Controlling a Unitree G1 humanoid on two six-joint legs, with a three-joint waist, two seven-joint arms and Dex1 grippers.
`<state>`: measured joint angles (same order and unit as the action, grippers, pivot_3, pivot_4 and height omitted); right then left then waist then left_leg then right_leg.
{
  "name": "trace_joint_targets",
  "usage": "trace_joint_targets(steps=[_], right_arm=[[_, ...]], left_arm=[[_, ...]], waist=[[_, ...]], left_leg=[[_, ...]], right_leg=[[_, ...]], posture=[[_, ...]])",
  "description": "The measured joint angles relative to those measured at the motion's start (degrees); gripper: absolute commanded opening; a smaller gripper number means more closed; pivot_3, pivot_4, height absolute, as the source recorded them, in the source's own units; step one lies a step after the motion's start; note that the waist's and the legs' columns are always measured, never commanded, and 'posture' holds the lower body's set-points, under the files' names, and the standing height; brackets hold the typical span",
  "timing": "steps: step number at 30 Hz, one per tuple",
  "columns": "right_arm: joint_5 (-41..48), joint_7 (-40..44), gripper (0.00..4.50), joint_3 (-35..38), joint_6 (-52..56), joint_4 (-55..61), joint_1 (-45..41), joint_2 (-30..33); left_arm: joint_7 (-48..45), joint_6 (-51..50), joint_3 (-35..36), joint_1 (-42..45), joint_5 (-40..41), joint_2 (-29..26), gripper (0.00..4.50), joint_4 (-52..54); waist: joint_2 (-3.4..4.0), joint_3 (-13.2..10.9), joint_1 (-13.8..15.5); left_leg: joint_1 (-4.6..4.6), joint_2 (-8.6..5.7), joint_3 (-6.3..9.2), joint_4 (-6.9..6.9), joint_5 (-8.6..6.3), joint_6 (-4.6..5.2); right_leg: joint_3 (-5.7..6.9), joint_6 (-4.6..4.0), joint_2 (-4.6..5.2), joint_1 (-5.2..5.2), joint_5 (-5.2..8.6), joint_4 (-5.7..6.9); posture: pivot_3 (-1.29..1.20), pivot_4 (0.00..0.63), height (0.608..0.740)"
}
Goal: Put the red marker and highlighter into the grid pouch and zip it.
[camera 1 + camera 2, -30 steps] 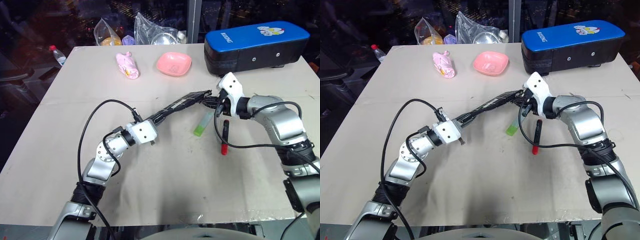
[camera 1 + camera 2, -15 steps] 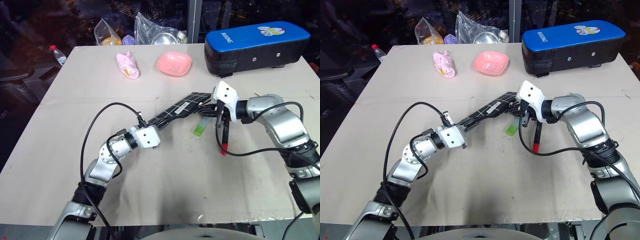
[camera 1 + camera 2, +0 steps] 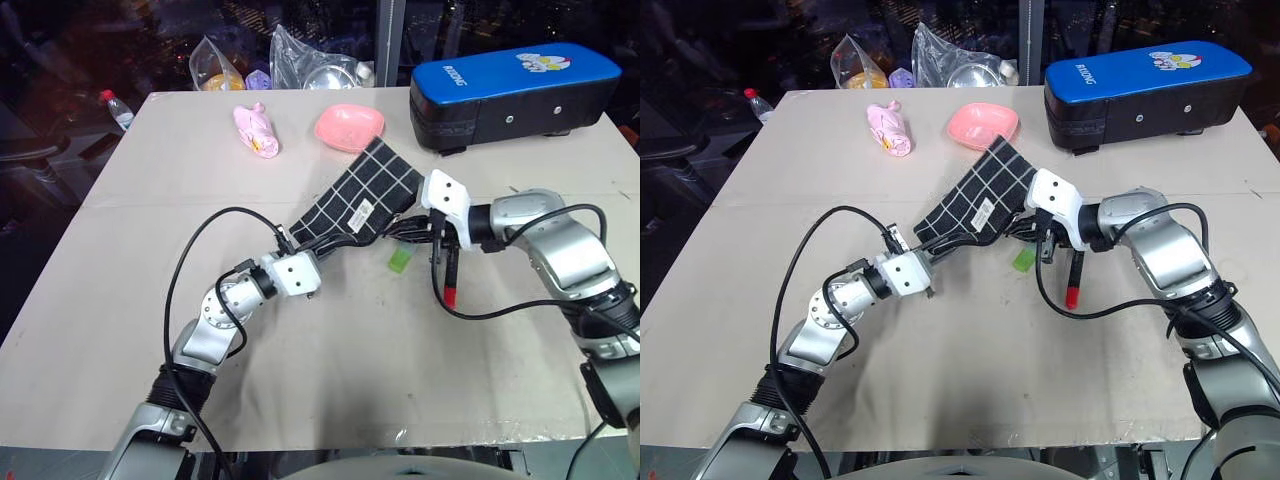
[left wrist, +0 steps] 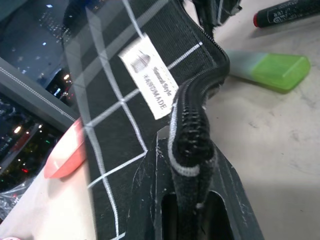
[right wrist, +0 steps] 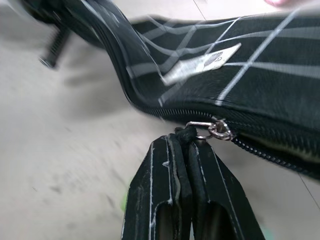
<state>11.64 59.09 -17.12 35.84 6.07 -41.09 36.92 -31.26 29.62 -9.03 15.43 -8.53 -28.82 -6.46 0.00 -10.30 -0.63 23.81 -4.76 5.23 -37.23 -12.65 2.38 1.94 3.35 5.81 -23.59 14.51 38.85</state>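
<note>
The grid pouch (image 3: 357, 204) is held up off the beige worktop (image 3: 150, 250) between the two arms, tilted so its black face with white grid lines and small white label is turned toward the head camera. The left gripper (image 4: 192, 165) has its fingers pressed together on the pouch's zipper-edge corner, the fabric pinched between them in the left wrist view. The right gripper (image 5: 186, 145) is likewise clamped tight, its fingers gripping the dark zipper pull (image 5: 187, 133), which hangs from a small metal ring at the slider; behind the slider the teeth look joined, though I cannot tell how far along the whole edge they are. The highlighter (image 3: 401, 260), light green, lies on the worktop just under the pouch's lower edge, partly hidden by it. The red marker (image 3: 451, 276) lies beside it, near the right wrist, red end toward the robot. Both are outside the pouch. Farther back stand a pink dish (image 3: 349, 127), a pink plush toy (image 3: 255, 131), a big blue-and-black case (image 3: 510, 92), and clear plastic bags (image 3: 300, 60) at the far edge.
</note>
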Motion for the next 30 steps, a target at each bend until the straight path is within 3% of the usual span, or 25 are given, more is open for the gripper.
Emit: trace_joint_targets(steps=[14,20,30], right_arm=[[-4.9,0.9,0.01,0.0,-5.5,-4.7,-1.0,1.6],[-4.1,6.1,0.01,-0.3,-5.0,-1.0,-1.6,4.0],[-4.8,8.2,0.01,-3.2,-5.1,0.4,-4.5,2.0]], left_arm=[[2.3,0.0,0.3,0.0,-0.5,0.4,0.00,0.8],[2.7,0.3,0.0,0.0,-1.2,0.6,0.00,0.8],[2.7,0.9,-0.2,0.2,-1.4,0.7,0.00,0.7]], waist=[[-0.01,0.0,0.0],[-0.01,0.0,-0.1],[-0.02,0.0,0.0]], left_leg=[[0.00,0.00,-0.01,0.00,0.03,-0.05],[0.00,0.00,-0.01,0.00,0.00,0.00],[0.01,0.00,0.00,0.00,0.03,-0.06]], right_leg=[[0.00,0.00,-0.01,0.00,0.00,0.00],[0.00,0.00,0.00,0.00,0.00,0.00],[0.01,0.00,0.01,0.00,0.00,-0.01]], posture=[[0.00,0.150,0.734],[0.00,0.150,0.734],[0.00,0.150,0.734]])
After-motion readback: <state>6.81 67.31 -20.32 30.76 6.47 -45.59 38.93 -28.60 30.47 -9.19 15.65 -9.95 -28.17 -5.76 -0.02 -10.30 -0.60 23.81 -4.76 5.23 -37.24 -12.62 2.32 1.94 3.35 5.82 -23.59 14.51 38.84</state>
